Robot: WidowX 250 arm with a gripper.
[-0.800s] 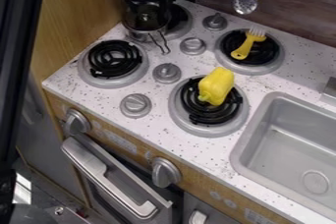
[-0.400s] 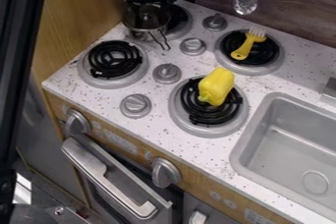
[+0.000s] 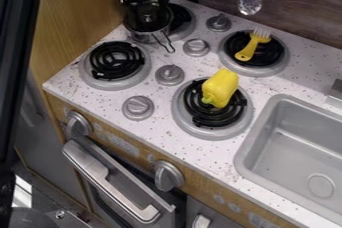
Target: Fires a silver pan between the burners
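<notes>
One silver pan (image 3: 141, 37) under my end effector (image 3: 148, 17); opening and hold unclear; likely grasping; next, shift between burners (image 3: 117, 61).

Behind the speckled white counter (image 3: 159, 126) there is a dark wooden wall (image 3: 300, 14). Beside the counter stands a brown wooden panel (image 3: 75, 14). Below the counter is an oven door, and its grey handle (image 3: 92, 168) shines.

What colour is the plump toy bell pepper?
The bell pepper is yellow, seen best in the camera view.
</notes>
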